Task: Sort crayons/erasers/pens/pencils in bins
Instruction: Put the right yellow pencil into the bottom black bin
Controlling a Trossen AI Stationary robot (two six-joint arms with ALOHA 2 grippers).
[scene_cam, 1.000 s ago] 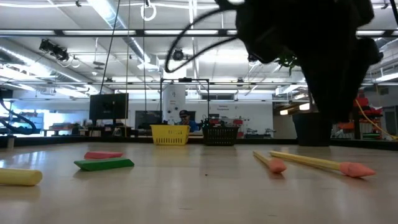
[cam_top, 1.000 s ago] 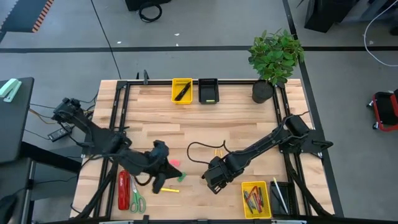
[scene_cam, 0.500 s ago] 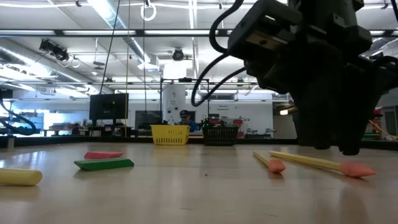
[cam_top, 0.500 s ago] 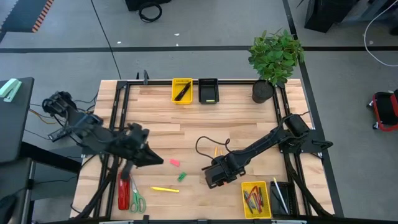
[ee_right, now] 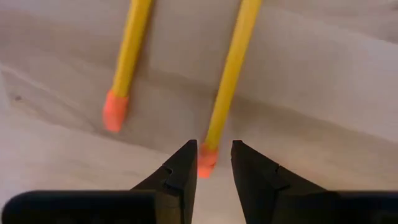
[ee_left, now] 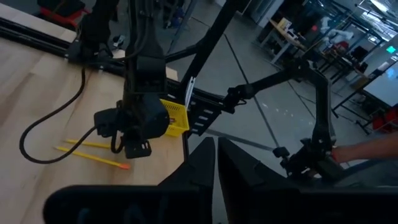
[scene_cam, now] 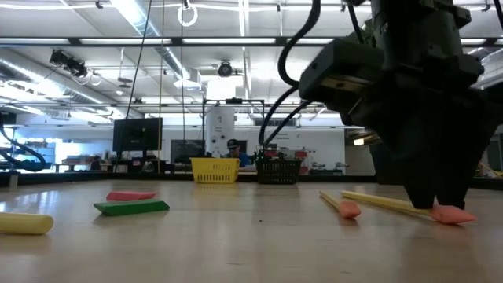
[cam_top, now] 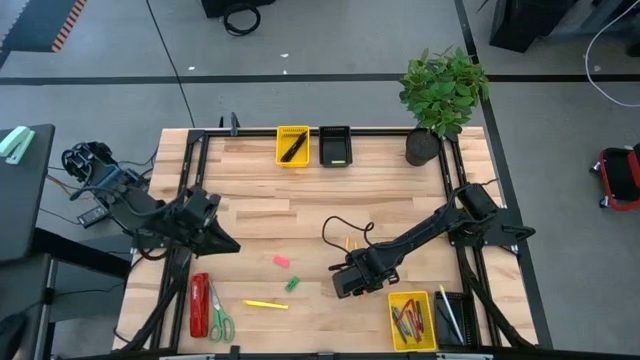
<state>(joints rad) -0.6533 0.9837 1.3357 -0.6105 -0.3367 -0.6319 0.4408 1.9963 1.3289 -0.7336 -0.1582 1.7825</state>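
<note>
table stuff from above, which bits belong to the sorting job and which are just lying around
Part of the job:
- two pencils
- pink eraser
- green eraser
- yellow stick, kind unclear
- yellow bins and black bins
- right end effector straddling one pencil's tip

Just lying about:
- red stapler
- green-handled scissors
- potted plant

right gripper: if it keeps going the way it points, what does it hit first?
Most likely a pencil's pink eraser tip, which sits right between the right gripper's open fingers. A second pencil lies off to one side, out of line. Depth is unclear.
</note>
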